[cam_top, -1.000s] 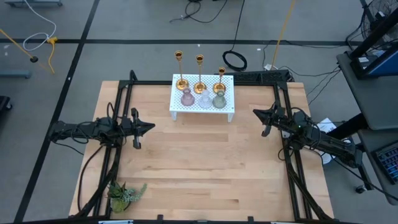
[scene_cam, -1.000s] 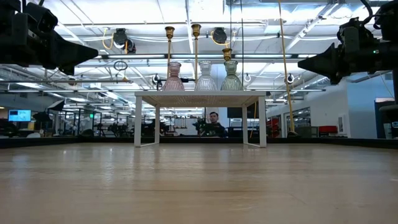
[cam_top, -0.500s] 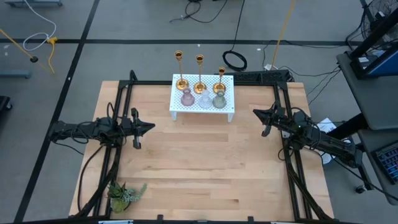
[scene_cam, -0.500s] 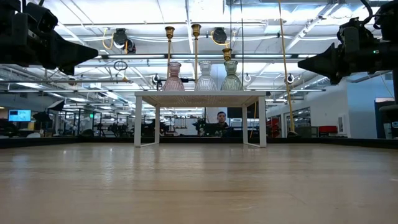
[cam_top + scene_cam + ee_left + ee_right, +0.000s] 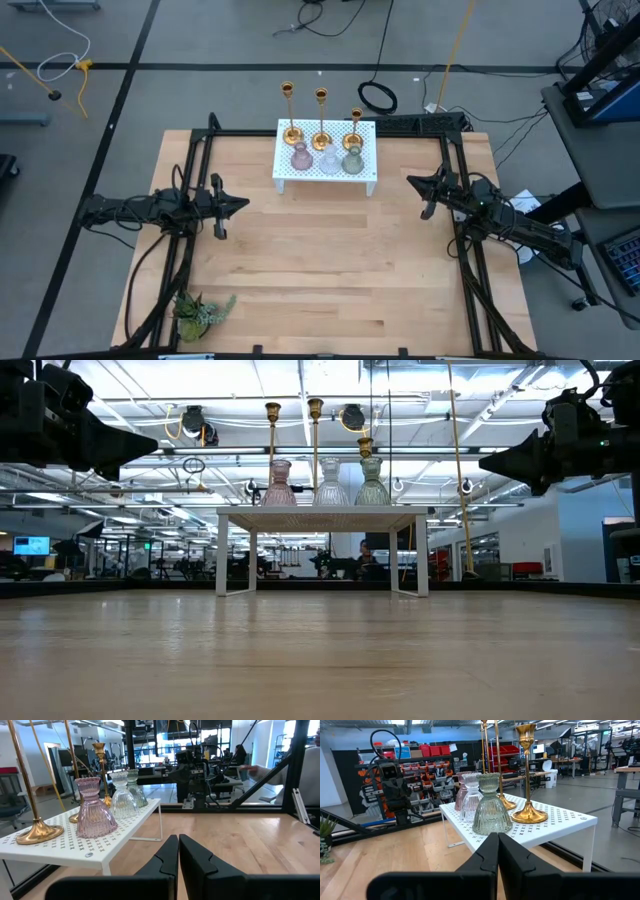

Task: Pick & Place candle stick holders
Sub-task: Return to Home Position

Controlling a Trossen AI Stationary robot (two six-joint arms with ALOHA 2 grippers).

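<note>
On the white rack (image 5: pixel 366 172), at the middle of the table's (image 5: pixel 320 270) far edge, the pink holder (image 5: pixel 300 158), the clear holder (image 5: pixel 327 161) and the green holder (image 5: pixel 352 162) each stood just in front of one of the gold candlesticks (image 5: pixel 321 138), apparently to make matched pairs. The left hand (image 5: pixel 178 840), near the left edge, and the right hand (image 5: pixel 497 836), near the right edge, were both clenched and empty, well apart from the rack.

The left arm (image 5: pixel 150 208) and right arm (image 5: pixel 500 212) are both matte black — chunky joints, cables running alongside, angular tapered fingers (image 5: pixel 167 856).
</note>
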